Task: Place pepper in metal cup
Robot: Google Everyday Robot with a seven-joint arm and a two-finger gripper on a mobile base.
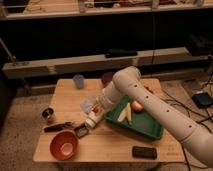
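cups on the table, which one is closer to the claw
The short shiny metal cup; the claw hangs in the air by the red bowl, near it. The blue cup stands farther off, at the back edge.

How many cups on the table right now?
3: blue-grey cup at back left of the table; dark red cup at back middle; metal cup near the left edge. The gripper hangs in the air between metal cup and green tray. The arm may hide others.

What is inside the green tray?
A round orange fruit and something pale and long lie in the green tray. The arm hides its far left corner. The gripper is beside the tray, over the table.
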